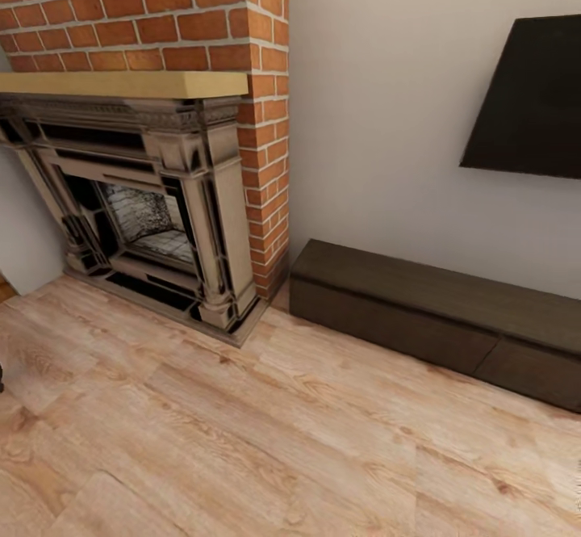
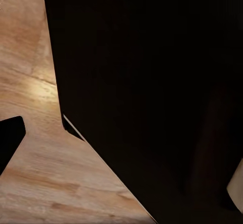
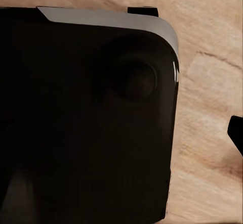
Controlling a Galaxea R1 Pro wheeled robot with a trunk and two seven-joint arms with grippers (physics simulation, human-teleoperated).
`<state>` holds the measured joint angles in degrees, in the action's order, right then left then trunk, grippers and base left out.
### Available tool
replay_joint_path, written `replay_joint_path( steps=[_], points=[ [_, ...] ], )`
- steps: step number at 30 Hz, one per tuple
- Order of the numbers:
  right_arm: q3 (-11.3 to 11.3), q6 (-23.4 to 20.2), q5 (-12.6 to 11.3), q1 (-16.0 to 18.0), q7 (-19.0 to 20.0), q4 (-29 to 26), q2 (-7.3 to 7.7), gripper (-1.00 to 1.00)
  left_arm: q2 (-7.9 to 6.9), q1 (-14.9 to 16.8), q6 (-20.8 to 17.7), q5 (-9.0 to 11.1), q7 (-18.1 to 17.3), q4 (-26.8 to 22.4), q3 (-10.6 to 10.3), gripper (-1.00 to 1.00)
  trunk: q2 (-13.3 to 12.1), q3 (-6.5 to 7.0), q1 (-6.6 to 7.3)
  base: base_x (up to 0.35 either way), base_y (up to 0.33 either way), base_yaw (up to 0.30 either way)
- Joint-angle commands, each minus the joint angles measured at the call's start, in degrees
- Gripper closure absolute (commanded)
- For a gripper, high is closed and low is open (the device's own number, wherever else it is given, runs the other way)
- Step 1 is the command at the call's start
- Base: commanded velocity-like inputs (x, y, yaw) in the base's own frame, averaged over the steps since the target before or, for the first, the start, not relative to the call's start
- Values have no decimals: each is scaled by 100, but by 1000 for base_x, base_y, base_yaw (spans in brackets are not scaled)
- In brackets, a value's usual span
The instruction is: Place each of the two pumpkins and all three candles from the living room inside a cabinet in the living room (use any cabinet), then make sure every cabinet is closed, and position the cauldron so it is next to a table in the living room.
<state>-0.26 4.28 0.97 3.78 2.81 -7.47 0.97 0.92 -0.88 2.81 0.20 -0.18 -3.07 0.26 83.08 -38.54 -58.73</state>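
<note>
The cabinet (image 1: pixel 436 319) is a long low dark-brown unit against the white wall, right of the fireplace, and its fronts are all flush and shut. Pumpkins, candles, cauldron and table are out of view. The left wrist view looks down past a large black part of my own body (image 2: pixel 152 82) onto wooden floor (image 2: pixel 45 173). In the right wrist view a black, grey-edged part of my base (image 3: pixel 91 113) lies over the same floor. A dark wedge sits at the edge of each wrist view, too little of it showing to name.
A stone fireplace (image 1: pixel 145 214) with a pale wood mantel stands in a red brick chimney (image 1: pixel 161 12) at the left. A black television (image 1: pixel 532 101) hangs on the wall above the cabinet. Light wooden floor (image 1: pixel 266 440) stretches in front of both.
</note>
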Motion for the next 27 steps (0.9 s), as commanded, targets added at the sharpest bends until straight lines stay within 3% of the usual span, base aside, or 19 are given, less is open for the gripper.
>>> replay_joint_path(
  steps=[1, 16, 27],
  points=[
    [0, 1, 0, 0, 0, 0, 2, -100, 2, 0, 0, 1, 0, 1, 0, -100, 0, 5, 0, 0, 0, -278],
    [0, 2, 0, 0, 0, 0, 2, -100, 5, 0, 0, -2, 0, 1, 0, -100, 0, 72, 0, 39, 0, -278],
    [38, 4, 48, 0, -34, 11, -5, -100, 4, 0, -9, -11, -8, 8, -9, -100, 0, 117, 0, 299, 0, -215]
  ],
)
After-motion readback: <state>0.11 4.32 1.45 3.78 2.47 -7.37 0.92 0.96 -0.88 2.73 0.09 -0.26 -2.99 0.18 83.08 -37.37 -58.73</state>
